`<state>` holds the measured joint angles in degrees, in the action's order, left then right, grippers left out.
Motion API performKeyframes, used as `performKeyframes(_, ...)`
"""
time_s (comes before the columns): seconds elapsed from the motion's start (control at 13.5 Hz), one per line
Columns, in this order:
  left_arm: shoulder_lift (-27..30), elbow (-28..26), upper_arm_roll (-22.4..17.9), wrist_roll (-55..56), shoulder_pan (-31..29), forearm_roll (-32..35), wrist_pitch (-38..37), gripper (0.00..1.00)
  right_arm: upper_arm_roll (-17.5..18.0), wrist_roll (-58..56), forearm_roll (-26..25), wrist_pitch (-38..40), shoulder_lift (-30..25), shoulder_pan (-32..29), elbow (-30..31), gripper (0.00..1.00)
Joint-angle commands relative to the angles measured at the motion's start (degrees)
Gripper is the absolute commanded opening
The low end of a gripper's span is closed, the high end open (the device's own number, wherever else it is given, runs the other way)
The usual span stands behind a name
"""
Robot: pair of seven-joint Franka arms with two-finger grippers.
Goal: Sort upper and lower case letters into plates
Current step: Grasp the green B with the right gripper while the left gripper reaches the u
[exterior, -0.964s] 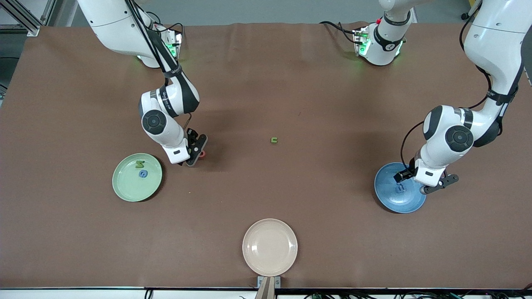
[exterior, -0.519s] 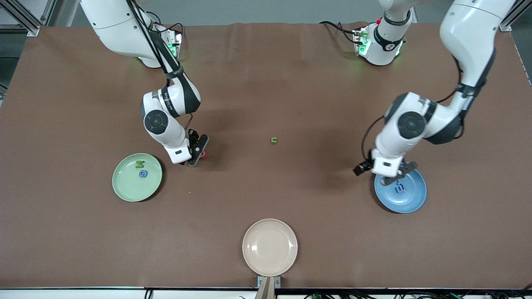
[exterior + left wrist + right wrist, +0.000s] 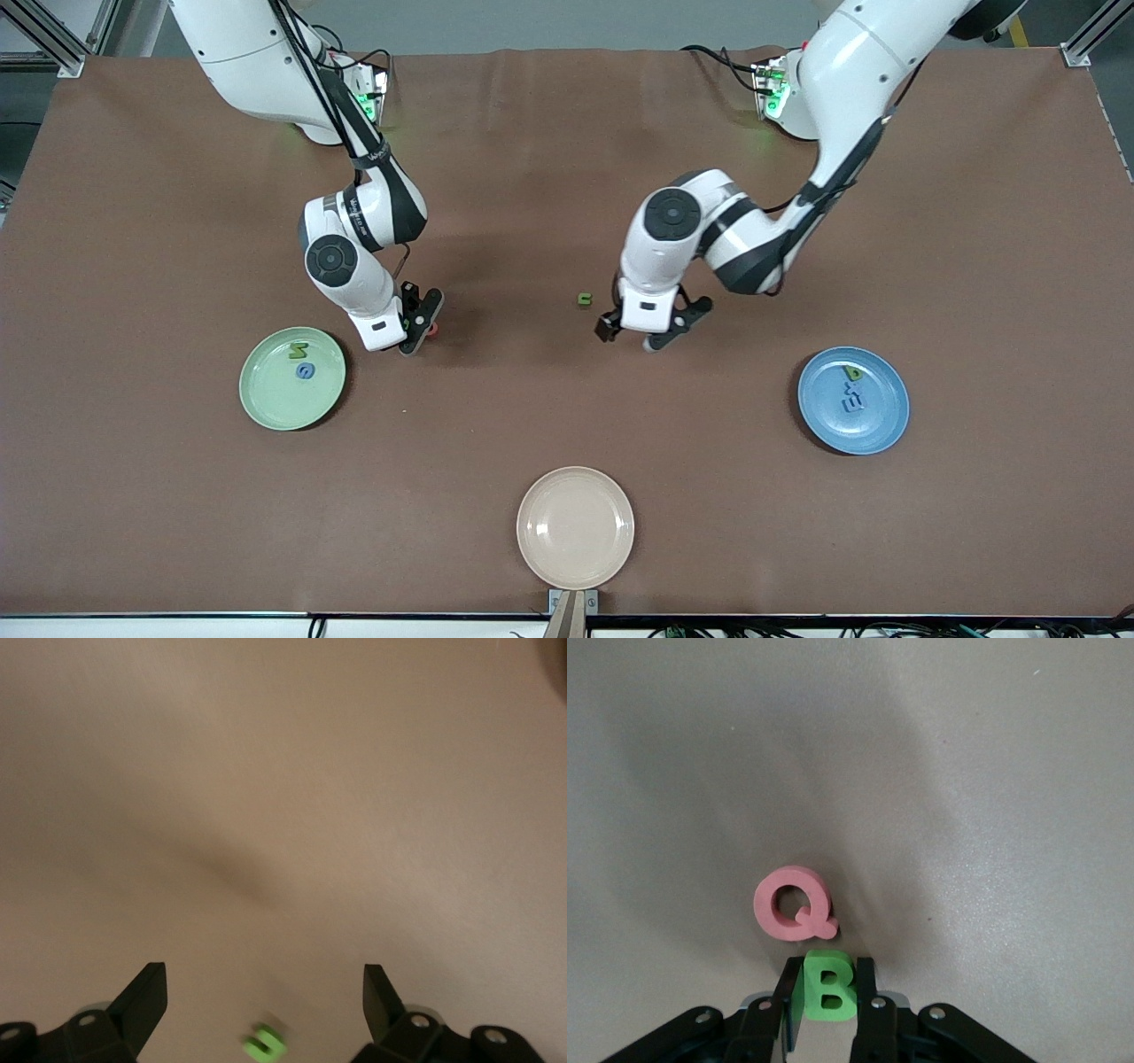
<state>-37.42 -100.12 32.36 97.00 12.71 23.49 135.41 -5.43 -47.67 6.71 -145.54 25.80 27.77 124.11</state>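
Note:
My right gripper (image 3: 415, 335) is shut on the green capital B (image 3: 828, 986), low over the table beside the red Q (image 3: 793, 904), which lies flat (image 3: 433, 330). My left gripper (image 3: 633, 337) is open and empty, over the table close by the small green n (image 3: 584, 299). In the left wrist view the n (image 3: 264, 1043) lies between the spread fingers (image 3: 146, 994). The pale green plate (image 3: 270, 400) holds the green N (image 3: 299, 351) and blue G (image 3: 306, 372). The blue plate (image 3: 879, 425) holds the green b (image 3: 852, 373) and two blue small letters (image 3: 852, 404).
A cream-beige plate (image 3: 576, 567) sits at the table's edge nearest the front camera, midway between the two task plates. Brown tabletop lies between the plates and round the small n.
My left arm has swung from over the blue plate to the middle of the table beside the small n, gripper open. My right gripper has hardly moved.

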Motion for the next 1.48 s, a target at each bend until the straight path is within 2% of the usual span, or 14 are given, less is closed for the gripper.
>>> performKeyframes(0.0, -3.4, 3.1, -2.2, 12.5, 4.6, 0.9, -1.2, 0.89, 0.1, -0.5, 0.0, 5.8, -1.4, -2.1, -1.7, 0.0)
performKeyframes(0.22, -5.1, 3.1, -3.0, 24.5, 7.7, 1.0, -1.2, 0.82, 0.1, -2.8, 0.0, 20.6, -2.1, -7.7, -12.9, 0.0)
performKeyframes(0.37, -5.4, 2.7, -3.4, 31.5, 9.3, 1.1, -1.2, 0.78, 0.1, -7.4, 0.0, 25.6, -1.5, -13.2, -19.1, 0.0)
performKeyframes(0.59, -6.9, 2.6, -3.8, 33.6, 10.4, 1.0, -1.1, 0.71, 0.0, -15.3, -0.4, 25.3, 4.3, -21.0, -24.4, 0.0)
performKeyframes(0.82, -8.3, 2.8, -3.8, 34.1, 10.8, 1.0, -0.9, 0.65, 0.0, -15.2, -6.7, 20.7, 7.9, -24.7, -25.6, 0.0)
performKeyframes(0.89, -8.8, 2.9, -3.8, 34.2, 10.8, 1.0, -0.9, 0.64, 0.0, -15.3, -7.1, 19.3, 9.0, -25.6, -25.5, 0.0)
performKeyframes(1.04, -9.0, 2.9, -5.2, 34.2, 12.2, 1.0, -0.5, 0.52, 0.0, -15.3, -7.1, 17.6, 10.6, -26.5, -25.1, 0.0)
performKeyframes(1.19, -8.9, 3.0, -8.1, 34.2, 15.2, 1.0, -0.4, 0.31, 0.0, -15.3, -7.1, 17.8, 10.7, -26.5, -24.9, 0.02)
performKeyframes(1.26, -8.8, 3.1, -8.9, 33.9, 15.8, 1.1, -0.4, 0.21, 0.0, -15.3, -7.1, 18.1, 10.7, -26.5, -24.9, 0.07)
performKeyframes(1.34, -8.6, 3.1, -9.1, 33.5, 15.8, 1.6, -0.4, 0.12, 0.0, -15.2, -7.1, 18.2, 10.6, -26.5, -24.9, 0.45)
performKeyframes(1.41, -8.2, 3.1, -9.2, 33.5, 15.4, 3.4, -0.5, 0.04, 0.0, -15.3, -7.0, 18.1, 10.6, -26.5, -24.9, 0.96)
